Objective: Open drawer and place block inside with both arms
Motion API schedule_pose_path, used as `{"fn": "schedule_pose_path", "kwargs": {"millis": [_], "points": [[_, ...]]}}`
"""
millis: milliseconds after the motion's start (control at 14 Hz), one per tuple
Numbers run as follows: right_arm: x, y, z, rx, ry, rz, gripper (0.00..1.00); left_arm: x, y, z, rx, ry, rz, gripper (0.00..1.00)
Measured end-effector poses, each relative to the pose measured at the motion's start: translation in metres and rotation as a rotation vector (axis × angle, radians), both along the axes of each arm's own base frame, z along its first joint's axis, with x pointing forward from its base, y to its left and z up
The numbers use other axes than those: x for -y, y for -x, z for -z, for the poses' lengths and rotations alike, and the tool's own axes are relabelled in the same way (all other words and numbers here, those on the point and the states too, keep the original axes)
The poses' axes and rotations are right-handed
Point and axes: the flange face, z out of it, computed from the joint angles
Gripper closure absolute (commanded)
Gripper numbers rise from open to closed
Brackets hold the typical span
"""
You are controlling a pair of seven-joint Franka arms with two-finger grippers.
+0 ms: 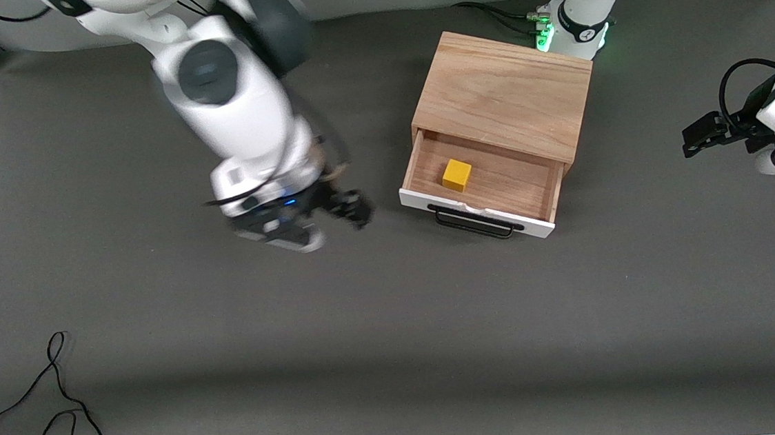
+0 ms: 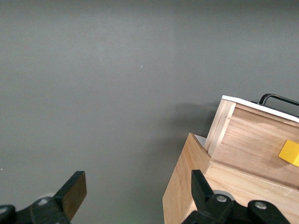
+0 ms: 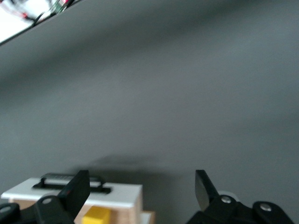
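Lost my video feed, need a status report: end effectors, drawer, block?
Right end effector open, empty, over bare table beside the drawer. Left end effector open, empty, waiting at its end. Drawer open, block inside. Nothing in the way.

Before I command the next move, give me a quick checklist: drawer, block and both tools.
1. Drawer pulled out of the cabinet: ok.
2. Block resting on the drawer floor: ok.
3. Right tool open, holding nothing, over bare table toward the right arm's end from the drawer: ok.
4. Left tool open, holding nothing, waiting over the table at the left arm's end: ok.
5. Handle free of both tools: ok.
6. Block clear of the cabinet's opening if the drawer gets pushed in: cannot tell.
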Motion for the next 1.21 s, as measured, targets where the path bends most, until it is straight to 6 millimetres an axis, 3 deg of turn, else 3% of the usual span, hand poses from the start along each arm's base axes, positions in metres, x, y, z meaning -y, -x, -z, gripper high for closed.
{"fn": "schedule_pose_path", "kwargs": {"millis": [143,286,500,786,929,1214], "points": [[0.059,-0.009,-0.009,-0.002,0.02,0.024,0.0,0.0,0.0,0.0,-0.002,0.0,0.0,0.0],[0.1,-0.009,-0.011,-0.005,0.051,0.042,0.0,0.0,0.002,0.001,-0.016,-0.001,0.0,0.0],[0.168,-0.009,-0.016,-0.002,0.08,-0.044,0.0,0.0,0.004,0.003,-0.038,-0.001,0.0,0.0],[0.259,0.001,-0.038,0.031,0.103,-0.205,0.0,0.0,0.005,0.004,-0.046,-0.002,0.0,0.0],[0.286,0.007,-0.042,0.032,0.113,-0.257,0.0,0.0,0.006,0.004,-0.049,-0.002,0.0,0.0],[0.286,0.012,-0.03,-0.015,0.115,-0.316,0.0,0.0,0.006,0.004,-0.054,-0.002,0.001,0.0]]}}
